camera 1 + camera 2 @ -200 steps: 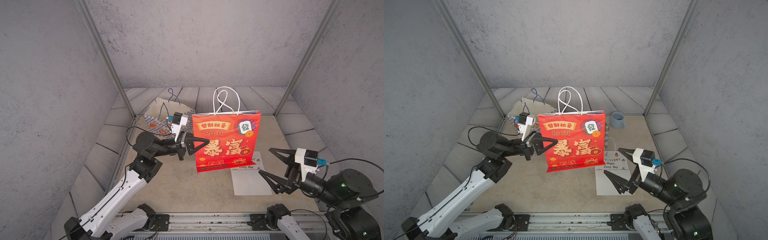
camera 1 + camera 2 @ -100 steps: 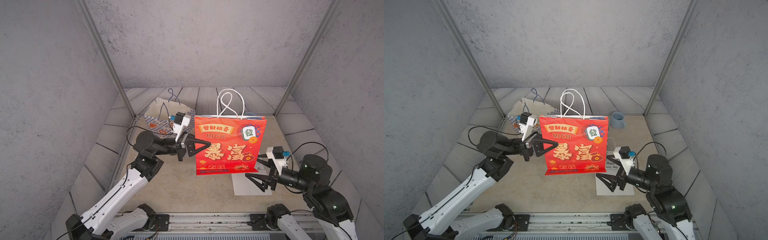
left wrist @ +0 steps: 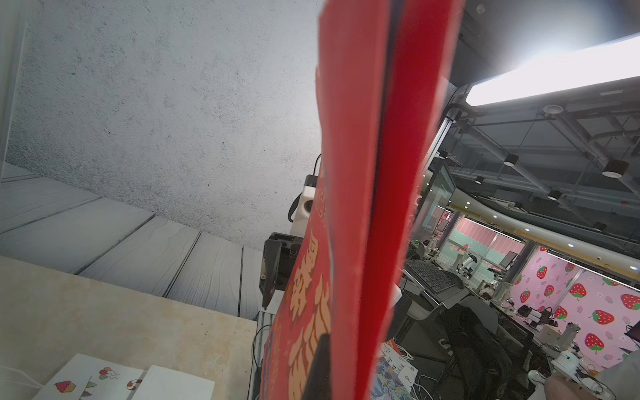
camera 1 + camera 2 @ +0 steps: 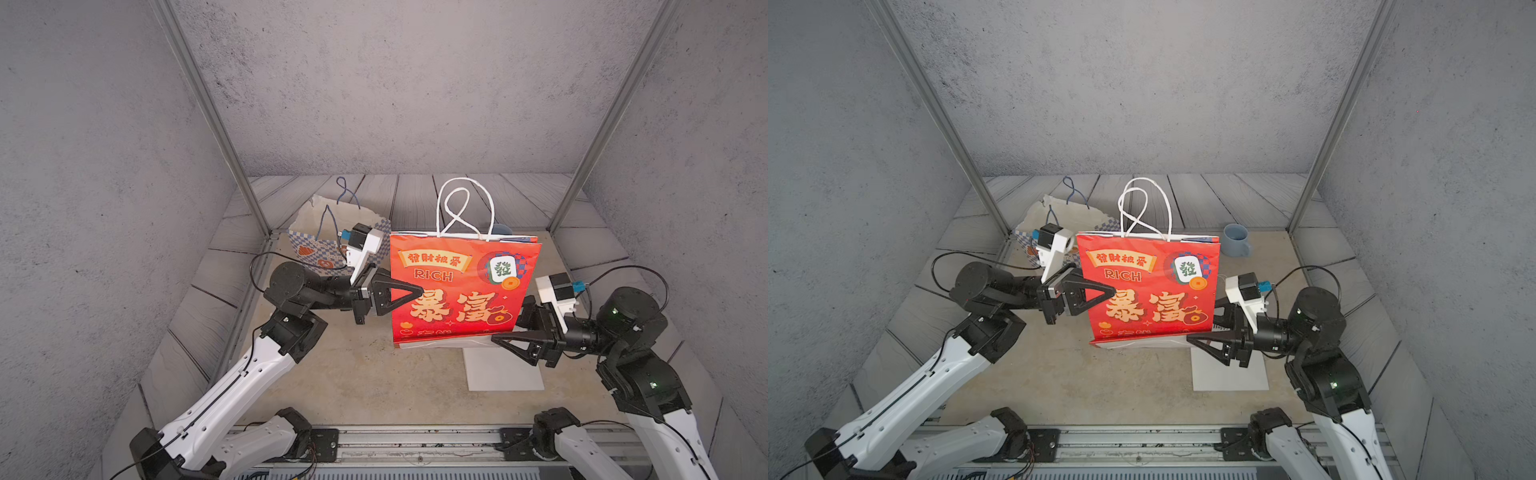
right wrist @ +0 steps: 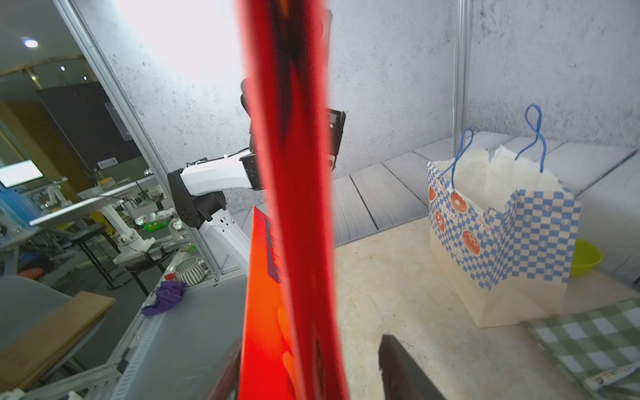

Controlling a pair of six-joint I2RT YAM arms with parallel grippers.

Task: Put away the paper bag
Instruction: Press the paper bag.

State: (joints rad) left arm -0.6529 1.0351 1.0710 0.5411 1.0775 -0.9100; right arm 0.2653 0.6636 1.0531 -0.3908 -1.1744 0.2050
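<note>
The paper bag (image 4: 461, 291) (image 4: 1150, 291) is red with gold characters and white rope handles. It is folded flat and is held upright in the air. My left gripper (image 4: 417, 289) (image 4: 1111, 291) is shut on the bag's left edge at mid height. In the left wrist view the bag (image 3: 356, 173) fills the middle, pinched in that gripper (image 3: 339, 381). My right gripper (image 4: 509, 326) (image 4: 1204, 326) straddles the bag's lower right edge. In the right wrist view the bag (image 5: 291, 207) runs between that gripper's (image 5: 311, 374) fingers, with a gap left on one side.
A blue-and-white checked bag (image 4: 328, 245) (image 5: 502, 242) with white tissue stands at the back left. A blue-grey mug (image 4: 1235, 241) sits behind the red bag. A white card (image 4: 503, 370) lies under my right gripper. A green bowl (image 5: 585, 258) and a green checked cloth (image 5: 588, 332) lie nearby.
My right arm swung in from the front right to the bag's lower right edge, and its jaws narrowed around it. The left gripper kept hold of the bag.
</note>
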